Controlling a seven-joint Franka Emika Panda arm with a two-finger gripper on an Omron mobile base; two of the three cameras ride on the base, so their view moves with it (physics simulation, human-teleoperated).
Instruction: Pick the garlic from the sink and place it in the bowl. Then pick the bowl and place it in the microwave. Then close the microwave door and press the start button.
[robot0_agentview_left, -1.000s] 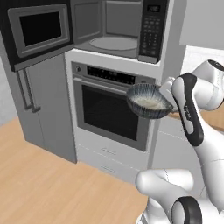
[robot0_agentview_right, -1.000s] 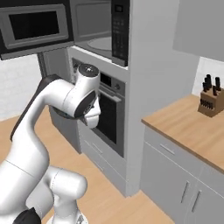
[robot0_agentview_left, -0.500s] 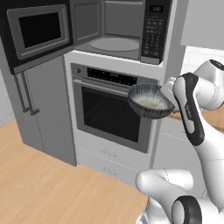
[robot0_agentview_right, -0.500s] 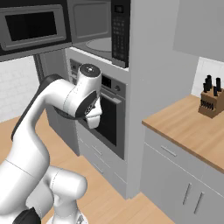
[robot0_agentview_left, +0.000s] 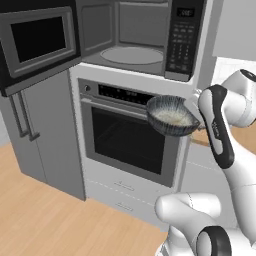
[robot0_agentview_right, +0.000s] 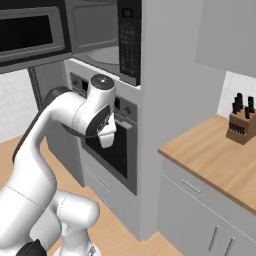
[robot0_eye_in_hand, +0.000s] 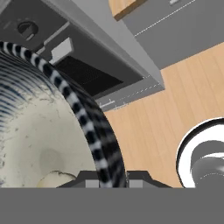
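Clamped on the rim of the bowl (robot0_agentview_left: 172, 116), the tool (robot0_eye_in_hand: 107, 178), one dark finger to each side of the wall in the hand view. Wide, shallow, dark grey-blue and ribbed outside, pale and speckled inside, held tilted in the air in front of the oven (robot0_agentview_left: 131, 137). At the near edge of the bowl's pale inside, just by the tool, a rounded cream lump, probably the garlic (robot0_eye_in_hand: 56, 178). Above the tool and to its left, the microwave (robot0_agentview_left: 140, 37), cavity open, round grey turntable (robot0_agentview_left: 132, 54) bare, dark keypad strip (robot0_agentview_left: 181, 36) on its right. Swung out wide, the microwave door (robot0_agentview_left: 39, 42), black with dark glass. Far right, a wooden counter (robot0_agentview_right: 215, 157) with a knife block (robot0_agentview_right: 240, 125).
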